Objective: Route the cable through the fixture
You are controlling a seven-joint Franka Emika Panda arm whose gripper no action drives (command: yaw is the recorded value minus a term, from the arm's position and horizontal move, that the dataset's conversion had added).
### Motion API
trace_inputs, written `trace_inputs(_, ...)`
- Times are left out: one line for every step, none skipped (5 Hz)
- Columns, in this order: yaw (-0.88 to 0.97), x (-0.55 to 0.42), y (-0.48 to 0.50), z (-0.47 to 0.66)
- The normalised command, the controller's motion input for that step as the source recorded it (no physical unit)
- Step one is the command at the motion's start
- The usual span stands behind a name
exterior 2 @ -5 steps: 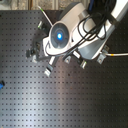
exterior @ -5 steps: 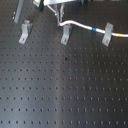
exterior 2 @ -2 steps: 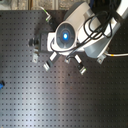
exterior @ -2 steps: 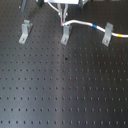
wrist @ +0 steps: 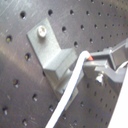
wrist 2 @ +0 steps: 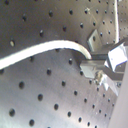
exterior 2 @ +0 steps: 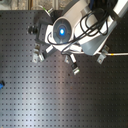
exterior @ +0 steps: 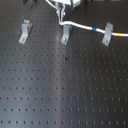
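Note:
The white cable (exterior: 80,25) runs from my gripper (exterior: 63,9) at the back, down past the middle fixture (exterior: 65,35). It then runs toward the first exterior view's right, through the right fixture (exterior: 106,34). Its blue band (exterior: 95,30) lies just before that fixture, its yellow band (exterior: 120,35) beyond it. In the first wrist view the cable (wrist: 70,90) crosses the front of the grey fixture (wrist: 50,47), touching or just off it. The gripper (wrist: 100,64) is shut on the cable (wrist 2: 45,47) right beside the bracket.
A third, alike fixture (exterior: 24,31) stands apart at the first exterior view's left with no cable near it. All stand on a black perforated board (exterior: 65,90). In the second exterior view the arm (exterior 2: 65,31) covers the middle of the fixture row.
The gripper has turned the cable's held end almost in place. That end now hangs down at the middle fixture.

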Motion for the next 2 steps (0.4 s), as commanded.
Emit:
trace_inputs(0.60,-0.006,-0.021,0.00)
trace_inputs(0.28,0.002,-0.082,0.00)
